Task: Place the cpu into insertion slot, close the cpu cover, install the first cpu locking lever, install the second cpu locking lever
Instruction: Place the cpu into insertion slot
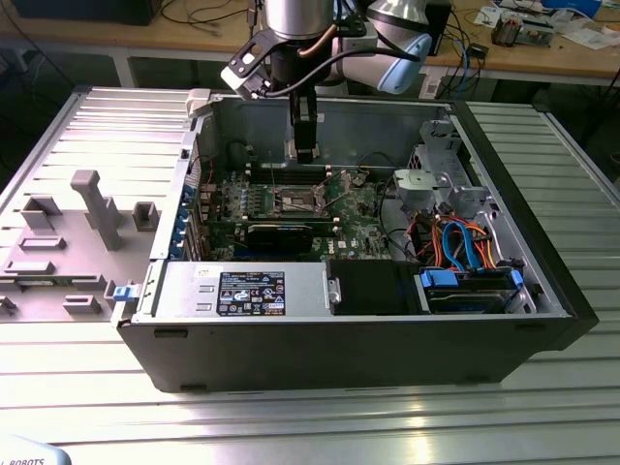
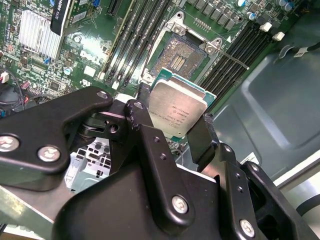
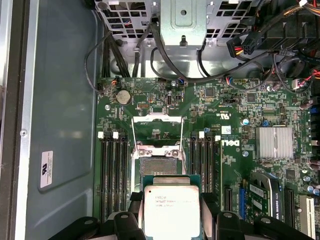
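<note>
Nearest in the exterior view is the ribbed metal tabletop point(image 1: 310, 426), and on it stands the open case point(image 1: 339, 339). Just inside the case's near wall sit the power supply point(image 1: 242, 291) toward 8 o'clock and a drive bay point(image 1: 465, 291) toward 4 o'clock, with blue and orange cables point(image 1: 455, 242) above it. Outside the case, at 9 o'clock, a grey fixture point(image 1: 92, 208) rests on the tabletop. Beyond the power supply the green motherboard point(image 1: 358, 228) lies flat on the case floor, and the slot point(image 1: 295, 201) is near its middle. The arm point(image 1: 300, 19) comes down from 12 o'clock. Its end effector point(image 1: 305, 147) hangs inside the case above the board, at 12 o'clock from the slot and close to the far wall.

In both wrist views the end effector point(image 2: 175, 111) is clenched on the cpu point(image 2: 178, 110) point(image 3: 171, 210). Black fingers point(image 2: 202, 132) press on two opposite edges, and the silver top faces the cameras. The cpu is held in the air near the slot point(image 2: 180, 57) point(image 3: 159, 167) and is not seated. The slot is open, with its pin field bare. In the first wrist view the cover point(image 3: 156, 118) is swung open on the side of the slot away from the cpu. A thin lever point(image 2: 234, 59) sticks out just beside the slot. Memory sockets point(image 3: 114, 170) flank the slot on both sides, and a finned heat sink point(image 3: 274, 142) sits farther across the board.

Farthest off in the exterior view, past the case at 1 o'clock, a wooden tabletop point(image 1: 542, 58) carries clutter.
</note>
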`<state>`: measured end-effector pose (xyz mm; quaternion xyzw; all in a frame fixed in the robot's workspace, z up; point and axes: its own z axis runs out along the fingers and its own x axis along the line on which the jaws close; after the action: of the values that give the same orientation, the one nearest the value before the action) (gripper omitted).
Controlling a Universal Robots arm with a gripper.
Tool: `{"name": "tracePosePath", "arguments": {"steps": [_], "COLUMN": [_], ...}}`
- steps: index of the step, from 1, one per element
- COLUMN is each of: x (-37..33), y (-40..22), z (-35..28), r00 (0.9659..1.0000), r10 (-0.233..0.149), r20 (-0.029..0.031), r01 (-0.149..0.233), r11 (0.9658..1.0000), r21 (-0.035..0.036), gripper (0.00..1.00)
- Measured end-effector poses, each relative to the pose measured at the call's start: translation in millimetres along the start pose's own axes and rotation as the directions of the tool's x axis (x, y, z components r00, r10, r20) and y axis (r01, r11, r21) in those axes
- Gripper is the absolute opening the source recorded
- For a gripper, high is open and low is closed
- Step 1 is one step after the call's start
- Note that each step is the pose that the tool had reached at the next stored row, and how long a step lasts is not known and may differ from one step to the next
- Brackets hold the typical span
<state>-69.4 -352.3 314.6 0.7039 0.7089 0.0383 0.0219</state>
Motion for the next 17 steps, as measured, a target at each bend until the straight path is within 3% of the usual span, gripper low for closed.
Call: {"name": "tracePosePath", "arguments": {"steps": [17], "x": [-0.2], "y": [-0.9], "z": [10.0], "r00": [1.0], "r10": [0.0], "r20": [0.0026], "r01": [0.0], "r11": [1.0], "r21": [-0.0001], "gripper": [0.54]}}
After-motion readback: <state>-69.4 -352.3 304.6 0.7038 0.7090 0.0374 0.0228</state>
